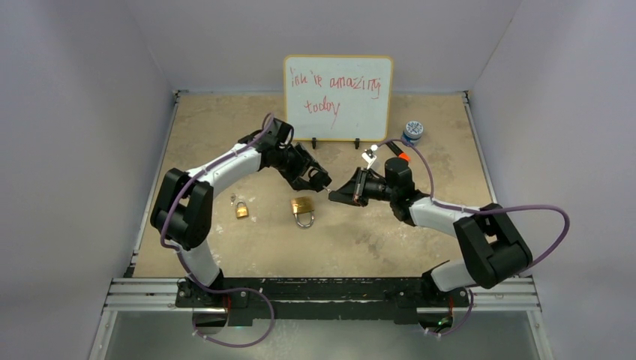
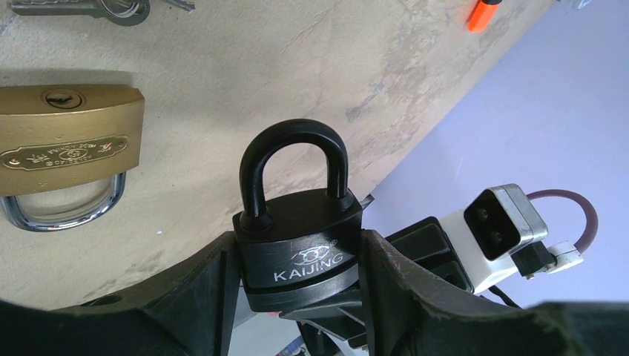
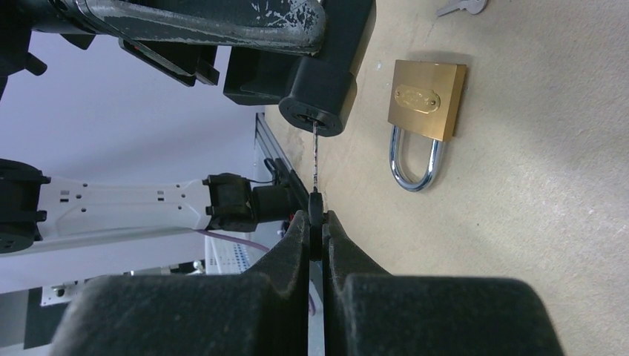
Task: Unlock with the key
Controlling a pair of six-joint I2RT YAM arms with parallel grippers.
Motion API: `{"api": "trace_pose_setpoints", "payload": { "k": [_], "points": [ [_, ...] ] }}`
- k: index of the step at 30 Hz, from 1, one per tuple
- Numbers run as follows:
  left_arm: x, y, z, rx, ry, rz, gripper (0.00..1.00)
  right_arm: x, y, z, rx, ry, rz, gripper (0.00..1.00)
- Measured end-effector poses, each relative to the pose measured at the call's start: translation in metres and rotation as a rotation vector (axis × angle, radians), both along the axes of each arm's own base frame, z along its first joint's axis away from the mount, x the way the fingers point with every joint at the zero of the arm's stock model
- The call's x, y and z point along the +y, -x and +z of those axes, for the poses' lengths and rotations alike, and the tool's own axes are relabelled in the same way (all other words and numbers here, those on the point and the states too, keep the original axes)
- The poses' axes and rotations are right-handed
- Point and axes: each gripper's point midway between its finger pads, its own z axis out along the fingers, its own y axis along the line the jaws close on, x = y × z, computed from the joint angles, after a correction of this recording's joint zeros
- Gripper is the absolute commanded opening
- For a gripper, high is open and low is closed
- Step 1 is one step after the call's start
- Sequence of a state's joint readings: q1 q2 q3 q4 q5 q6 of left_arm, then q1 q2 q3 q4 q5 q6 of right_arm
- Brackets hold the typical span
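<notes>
Holding the black metal padlock point(image 2: 298, 256) clear of the tan desk point(image 1: 420, 240), your left tool point(image 1: 321, 180) clamped its body; your right tool point(image 3: 317, 230) pinched the thin silver key point(image 3: 314, 157), tip at the keyway. Risk: misalignment could bend the blade or lever the padlock loose.

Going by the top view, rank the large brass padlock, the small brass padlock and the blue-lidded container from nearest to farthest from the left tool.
From the left tool:
1. large brass padlock, mid-table, just toward the arm bases.
2. small brass padlock, off to the left, by the left arm.
3. blue-lidded container, far right, beside the whiteboard.
</notes>
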State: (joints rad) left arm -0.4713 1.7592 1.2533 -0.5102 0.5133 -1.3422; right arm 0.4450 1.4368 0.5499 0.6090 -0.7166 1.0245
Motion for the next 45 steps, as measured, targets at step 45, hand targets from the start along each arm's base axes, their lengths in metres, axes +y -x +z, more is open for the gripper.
{"api": "trace_pose_setpoints", "payload": {
  "k": [45],
  "points": [
    [0.009,-0.021,-0.008,-0.063,-0.033,0.113,0.19,0.012,-0.028,-0.009,-0.012,0.173,-0.041,0.00]
  ]
}}
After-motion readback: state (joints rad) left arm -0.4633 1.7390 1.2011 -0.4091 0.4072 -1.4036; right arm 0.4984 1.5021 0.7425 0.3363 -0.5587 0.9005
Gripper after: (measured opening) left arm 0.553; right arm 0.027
